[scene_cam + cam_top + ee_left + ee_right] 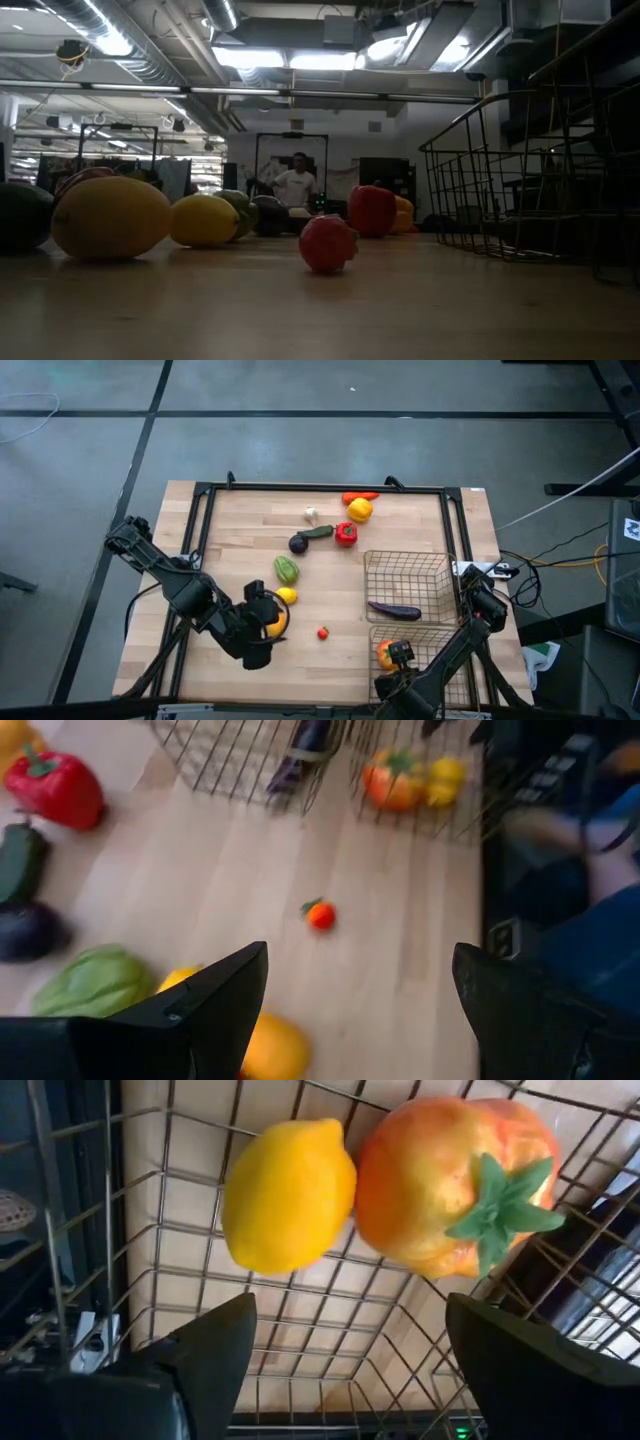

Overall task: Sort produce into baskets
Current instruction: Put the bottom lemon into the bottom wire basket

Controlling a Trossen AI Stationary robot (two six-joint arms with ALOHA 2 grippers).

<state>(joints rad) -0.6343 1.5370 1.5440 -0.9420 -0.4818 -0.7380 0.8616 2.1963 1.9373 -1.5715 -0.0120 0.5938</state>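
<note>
Loose produce lies on the wooden table: a small red tomato (pixel 323 632) (pixel 320 914) (pixel 328 243), a lemon (pixel 286 596), a yellow-orange piece (pixel 276 623) (pixel 270 1046), a green piece (pixel 287 569), a red pepper (pixel 345 534), and others farther off. My left gripper (pixel 262 635) (pixel 360 990) is open and empty, high above the yellow-orange piece. The far basket (pixel 405 572) holds a purple eggplant (pixel 393 610). My right gripper (pixel 400 658) (pixel 350 1340) is open and empty above the near basket (pixel 440 645), over a lemon (pixel 288 1195) and an orange tomato (pixel 450 1180) that lie on its mesh floor.
A dark eggplant (pixel 298 544), a green cucumber (pixel 318 532), garlic (pixel 310 514), a yellow pepper (pixel 359 510) and an orange-red pepper (pixel 360 497) lie toward the far edge. A black frame (pixel 320 487) borders the table. A person stands far back in the room (pixel 296 182).
</note>
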